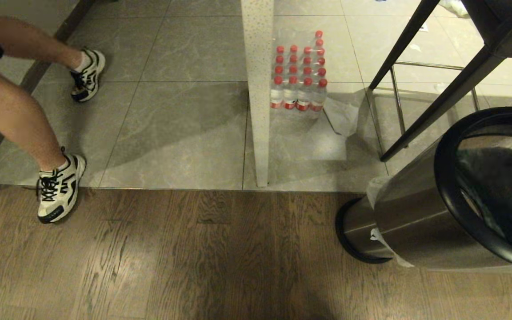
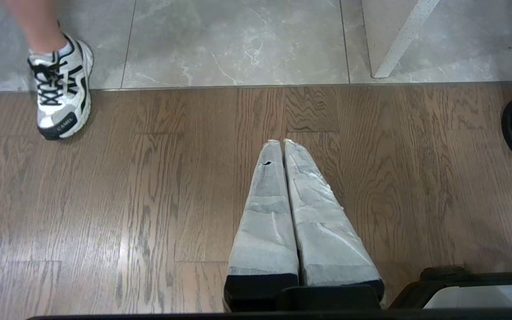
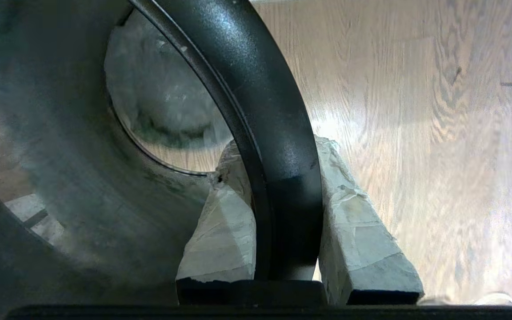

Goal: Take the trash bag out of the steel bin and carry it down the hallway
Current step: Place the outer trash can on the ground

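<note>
While the steel bin (image 1: pixel 420 222) leans tilted at the lower right of the head view, its base ring on the wood-plank floor (image 1: pixel 171 258), the right pincer (image 3: pixel 282 146) is clamped on the bin's black rim ring (image 3: pixel 265 133), one padded finger inside the bin and one outside. Scraps of the trash bag (image 1: pixel 378 233) hang down the steel wall at the frame's right, and pale crinkled plastic shows deep inside the bin in the right wrist view. Idle, the left pincer (image 2: pixel 282 142) hangs over the planks with its taped fingers pressed together, holding nothing. At the left of the head view a person's legs in white-and-black sneakers (image 1: pixel 58 189) straddle the seam where the grey tiles (image 1: pixel 185 129) begin. A shrink-wrapped pack of red-capped bottles (image 1: pixel 299 73) stands beside a speckled white post (image 1: pixel 258 89) at upper centre.
</note>
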{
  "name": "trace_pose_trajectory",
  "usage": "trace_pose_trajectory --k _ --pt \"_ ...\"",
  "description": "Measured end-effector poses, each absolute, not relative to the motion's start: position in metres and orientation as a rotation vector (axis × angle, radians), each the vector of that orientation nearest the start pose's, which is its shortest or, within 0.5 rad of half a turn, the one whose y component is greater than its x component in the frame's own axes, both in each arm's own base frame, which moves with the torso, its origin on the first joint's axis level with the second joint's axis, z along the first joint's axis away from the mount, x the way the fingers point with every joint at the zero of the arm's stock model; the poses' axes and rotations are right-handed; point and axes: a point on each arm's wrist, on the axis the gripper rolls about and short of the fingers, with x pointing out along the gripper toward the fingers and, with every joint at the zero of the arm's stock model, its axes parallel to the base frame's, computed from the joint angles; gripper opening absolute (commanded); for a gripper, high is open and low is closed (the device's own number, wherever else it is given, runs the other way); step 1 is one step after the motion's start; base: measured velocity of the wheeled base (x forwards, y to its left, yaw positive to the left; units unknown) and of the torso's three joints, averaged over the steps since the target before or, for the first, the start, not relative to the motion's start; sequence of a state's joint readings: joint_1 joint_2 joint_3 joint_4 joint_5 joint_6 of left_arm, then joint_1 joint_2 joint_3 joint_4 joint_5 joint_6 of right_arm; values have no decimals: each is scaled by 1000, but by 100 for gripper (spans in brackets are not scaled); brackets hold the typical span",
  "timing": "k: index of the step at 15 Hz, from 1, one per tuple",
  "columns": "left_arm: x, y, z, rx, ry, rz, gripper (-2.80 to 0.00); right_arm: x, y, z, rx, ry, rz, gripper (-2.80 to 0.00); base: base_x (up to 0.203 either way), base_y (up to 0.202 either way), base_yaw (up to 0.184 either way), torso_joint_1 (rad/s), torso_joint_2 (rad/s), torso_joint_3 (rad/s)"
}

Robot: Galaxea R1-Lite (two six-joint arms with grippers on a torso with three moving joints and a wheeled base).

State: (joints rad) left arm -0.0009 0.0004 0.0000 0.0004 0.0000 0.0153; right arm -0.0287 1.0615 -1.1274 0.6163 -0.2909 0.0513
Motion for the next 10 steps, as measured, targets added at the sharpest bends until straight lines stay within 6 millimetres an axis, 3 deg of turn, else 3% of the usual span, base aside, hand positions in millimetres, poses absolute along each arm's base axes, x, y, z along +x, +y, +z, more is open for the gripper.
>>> trace_pose_trajectory --k 4,10 --pt "-23 0 75 15 1 -2 -280 88 -13 315 -30 504 -431 -280 0 0 0 0 0 0" --pt "-23 0 75 15 1 -1 -280 78 -18 335 -26 454 -529 -280 0 0 0 0 0 0"
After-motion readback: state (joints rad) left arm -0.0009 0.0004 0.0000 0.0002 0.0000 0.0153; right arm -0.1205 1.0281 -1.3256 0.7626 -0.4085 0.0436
